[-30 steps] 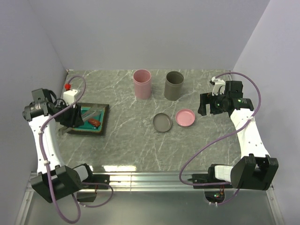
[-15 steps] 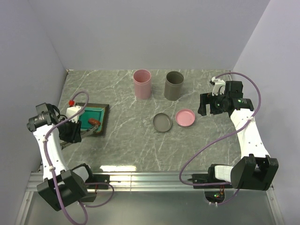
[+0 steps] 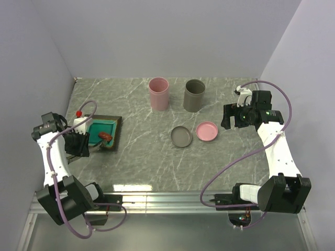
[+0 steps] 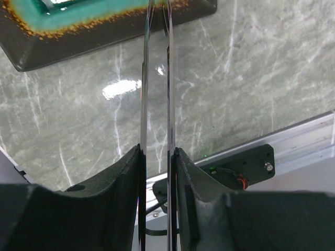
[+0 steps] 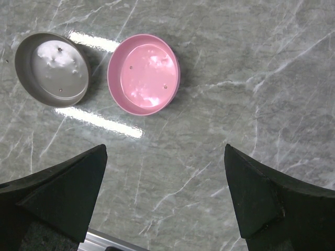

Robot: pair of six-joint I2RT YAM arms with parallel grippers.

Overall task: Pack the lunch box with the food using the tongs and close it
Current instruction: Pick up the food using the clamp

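My left gripper [image 3: 79, 145] [image 4: 157, 152] is shut on the tongs [image 4: 157, 78], whose two thin metal arms run out between the fingers close together. They reach the near edge of the teal tray [image 3: 111, 123] [image 4: 63, 44]. In the top view the tongs [image 3: 96, 147] point at a red-brown piece of food [image 3: 105, 136] on that tray; whether the tips touch it is hidden. The lunch box shows as a pink container [image 3: 158, 93] and a grey container [image 3: 194, 95], both open. My right gripper [image 3: 231, 118] [image 5: 164, 157] hangs open above bare table.
A grey lid [image 3: 181, 136] [image 5: 52, 69] and a pink lid [image 3: 207, 130] [image 5: 144, 73] lie upturned side by side mid-table, just left of the right gripper. Side walls stand close to both arms. A metal rail [image 4: 293, 141] borders the table's near edge.
The left arm has drawn back from above the tray to its near-left corner, taking the tongs along, and the jaws have squeezed the tongs narrower. The right arm has not moved.
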